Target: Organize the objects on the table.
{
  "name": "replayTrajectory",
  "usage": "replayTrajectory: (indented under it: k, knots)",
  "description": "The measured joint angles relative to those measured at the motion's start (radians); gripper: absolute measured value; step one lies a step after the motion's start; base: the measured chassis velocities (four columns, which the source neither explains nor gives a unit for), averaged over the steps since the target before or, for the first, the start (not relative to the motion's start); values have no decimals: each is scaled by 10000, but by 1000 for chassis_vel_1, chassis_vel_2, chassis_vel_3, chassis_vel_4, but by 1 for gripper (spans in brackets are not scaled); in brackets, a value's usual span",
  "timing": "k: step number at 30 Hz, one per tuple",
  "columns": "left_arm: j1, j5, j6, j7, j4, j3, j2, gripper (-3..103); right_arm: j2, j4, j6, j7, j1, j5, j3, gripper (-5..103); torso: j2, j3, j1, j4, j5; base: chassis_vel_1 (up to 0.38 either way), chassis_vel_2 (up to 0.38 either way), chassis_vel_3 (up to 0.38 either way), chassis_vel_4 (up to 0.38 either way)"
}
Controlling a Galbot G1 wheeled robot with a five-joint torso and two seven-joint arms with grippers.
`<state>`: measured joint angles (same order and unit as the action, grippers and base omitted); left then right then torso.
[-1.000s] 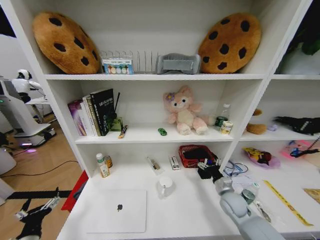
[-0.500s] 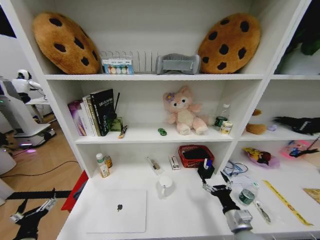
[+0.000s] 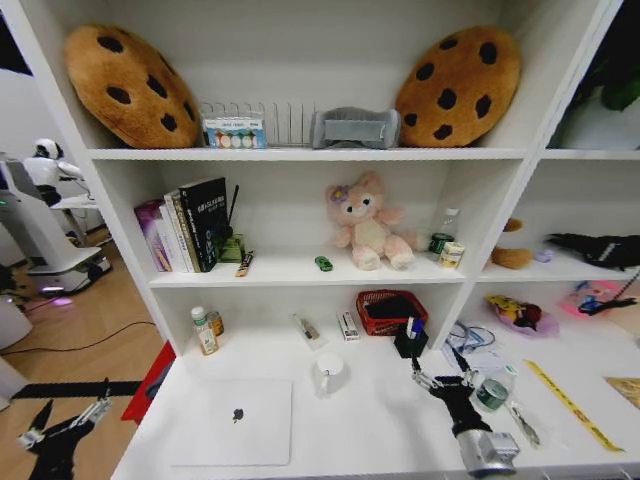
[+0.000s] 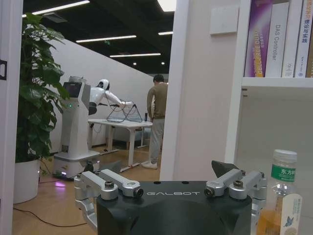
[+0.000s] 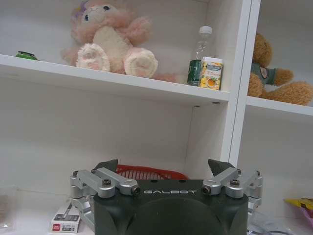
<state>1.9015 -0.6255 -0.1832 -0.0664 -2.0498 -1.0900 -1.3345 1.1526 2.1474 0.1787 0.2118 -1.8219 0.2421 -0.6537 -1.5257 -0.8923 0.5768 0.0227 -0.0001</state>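
Presently my right end effector [image 3: 438, 381] hovers wide open and empty over the desk [image 3: 370, 420] near the holder [image 3: 409, 343] that keeps the pens [image 3: 411, 327] upright; my left end effector [image 3: 62, 421] hangs open, parked beside the desk.

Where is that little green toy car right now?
In the head view the green toy car sits on the middle shelf, just left of the pink plush toy and right of the books. Neither tool is near it.

Counted: one slim silver laptop [image 3: 236, 421]; two round chocolate-chip cookie cushions [image 3: 128, 84]; one pink plush toy [image 3: 367, 221]; one white mug [image 3: 329, 372]; one tiny green toy car [image 3: 324, 263]; one red mesh basket [image 3: 391, 310].
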Motion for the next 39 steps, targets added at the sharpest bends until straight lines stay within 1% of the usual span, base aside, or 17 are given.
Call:
replayTrajectory:
  k: [4, 9, 10, 12, 13, 14, 16, 17, 20, 23, 29, 31, 34, 35, 37, 38, 39]
  knots:
    - [56, 36, -19, 17, -93, 22, -164, 100, -171, 51, -7, 47, 164, 341, -130, 100, 0, -1, 2, 0, -1, -178, -206, 196, 190]
    - [87, 71, -22, 18, -149, 26, -211, 100, -165, 37, -20, 58, 226, 355, -121, 100, 0, -2, 2, -3, 5, -245, -236, 251, 240]
    - [90, 74, -22, 15, -157, 26, -213, 100, -135, 1, -14, 58, 226, 344, -87, 100, 1, -1, 3, 1, -2, -243, -288, 294, 259]
    - [101, 80, -23, 14, -165, 23, -228, 100, -67, -78, 30, 71, 241, 293, -46, 100, 0, -1, 2, -1, -5, -243, -236, 257, 257]
    - [118, 81, -23, 12, -184, 18, -241, 100, -23, -130, 46, 115, 258, 293, -22, 100, 1, -2, 2, 1, 15, -230, -236, 208, 186]
    - [124, 82, -24, 13, -186, 16, -251, 100, -4, -145, 44, 153, 267, 318, -10, 100, 1, -2, 2, 0, 16, -130, -191, 208, 186]
    - [131, 85, -24, 10, -186, 14, -267, 100, 9, -154, 11, 205, 273, 384, 28, 100, 0, -2, 1, -7, 5, -130, -180, 180, 171]
    - [129, 86, -24, 12, -188, 15, -279, 100, 30, -178, -39, 254, 248, 424, 76, 100, 0, -1, 0, 1, -2, -33, -90, 97, 71]
    - [112, 86, -24, 20, -206, 15, -302, 100, 92, -237, -87, 269, 163, 401, 181, 100, 1, -1, 3, 5, 5, -32, -64, 66, -14]
    - [92, 86, -24, 15, -190, 20, -332, 100, 163, -265, -86, 243, 85, 299, 299, 100, 0, 0, 3, 2, -7, -11, 73, -20, -72]
    - [85, 88, -38, 7, -110, 22, -347, 100, 262, -386, -78, 186, 45, 63, 582, 100, 0, 0, 2, 0, -2, 33, 50, -20, -33]
    - [87, 84, -46, 11, -105, 13, -346, 100, 300, -430, -80, 201, 52, 34, 628, 102, 0, 0, 2, 0, 1, 0, 0, 0, 0]
    - [102, 53, -88, 17, -38, -18, -319, 100, 454, -505, -102, 297, 45, -24, 729, 89, 0, -1, 2, 0, 1, 0, 0, 0, 0]
    - [102, 53, -88, 17, -38, -18, -319, 100, 454, -505, -102, 297, 45, -24, 729, 89, 0, -1, 2, 0, 1, 0, 0, 0, 0]
    - [102, 46, -104, 19, 2, -19, -307, 100, 530, -532, -105, 356, 40, -80, 755, 78, 0, 0, 1, 0, 2, 0, 0, 0, 0]
    - [102, 46, -104, 19, 2, -19, -307, 100, 530, -532, -105, 356, 40, -80, 755, 78, 0, 0, 1, 0, 2, 0, 0, 0, 0]
    - [97, 46, -105, 19, 12, -13, -307, 100, 535, -534, -107, 371, 39, -86, 755, 72, 0, 0, 1, 0, 2, 0, 0, 0, 0]
